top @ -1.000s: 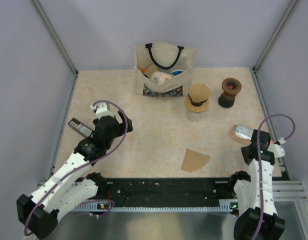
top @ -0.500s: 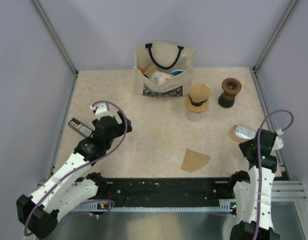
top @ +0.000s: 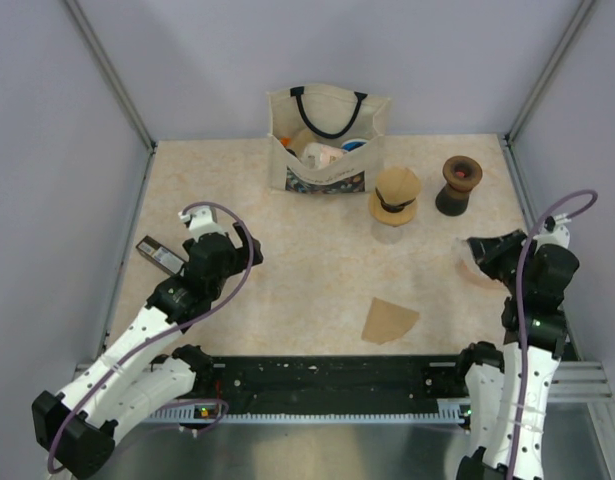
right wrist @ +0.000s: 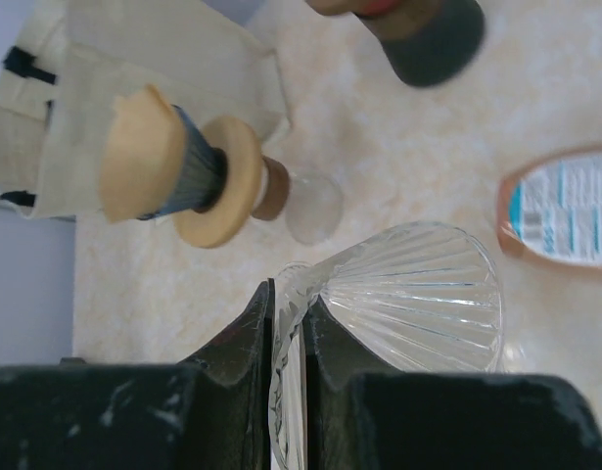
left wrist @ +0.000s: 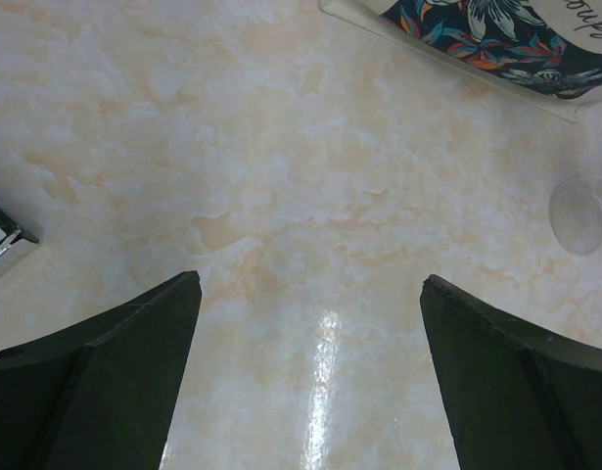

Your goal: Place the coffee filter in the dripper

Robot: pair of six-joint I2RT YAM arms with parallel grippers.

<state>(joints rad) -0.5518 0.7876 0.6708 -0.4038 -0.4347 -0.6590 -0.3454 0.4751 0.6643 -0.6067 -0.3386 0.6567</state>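
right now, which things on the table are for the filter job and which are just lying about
For the job: flat light-brown paper coffee filter; blue funnel-shaped dripper on tan ring base.
Lying about: dark brown hourglass grinder; cream tote bag; clear ribbed glass cup, clamped in right gripper.

Tan wedge coffee filter lying flat, blue tan-ringed dripper upright, well apart

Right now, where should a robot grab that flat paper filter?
Probably by an edge, coming from straight above. The filter lies flat on the table. It is thin paper with no body to close around, so it would have to be pinched up by one edge. The left gripper is open and free; the right gripper is shut on a glass cone.
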